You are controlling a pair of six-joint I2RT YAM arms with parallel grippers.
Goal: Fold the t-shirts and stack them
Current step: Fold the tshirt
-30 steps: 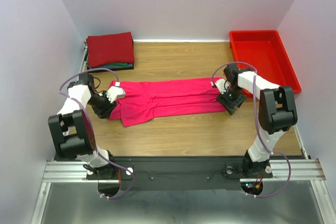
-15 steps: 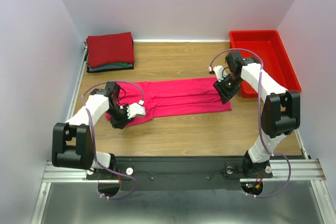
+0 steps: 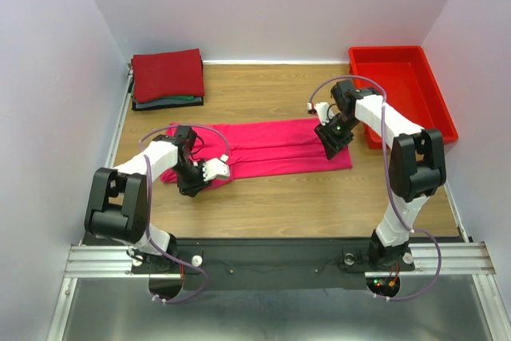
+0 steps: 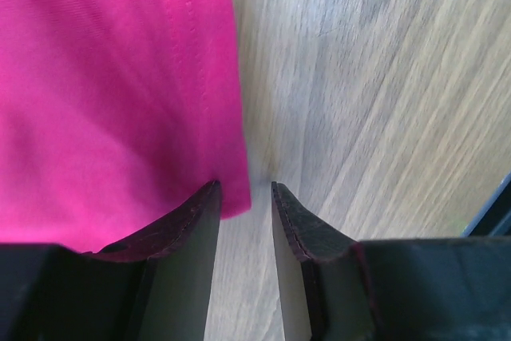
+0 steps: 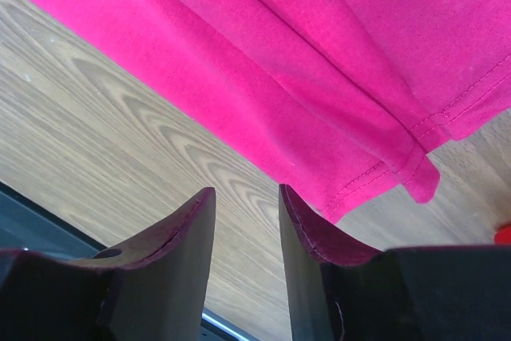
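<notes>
The bright pink t-shirt (image 3: 271, 148) lies on the wooden table as a long strip folded lengthwise. My left gripper (image 3: 217, 170) hovers at its near edge towards the left end. In the left wrist view the hemmed edge of the shirt (image 4: 112, 77) ends beside the left gripper (image 4: 245, 189), which is open, with bare wood showing in the gap. My right gripper (image 3: 321, 111) is by the near edge near the right end. It is open (image 5: 246, 191) over wood, next to a hemmed corner of the shirt (image 5: 335, 53). A folded dark red t-shirt (image 3: 168, 73) tops a stack over green and dark ones (image 3: 172, 101).
A red plastic bin (image 3: 399, 85) stands at the back right, just beyond the right arm. The folded stack sits in the back left corner against the wall. Bare wood (image 3: 303, 205) runs between the shirt and the arm bases.
The left gripper swept right along the shirt's near edge, and the loose lower-left flap still sticks out. The right gripper moved up and left from the right end. Both jaws narrowed.
</notes>
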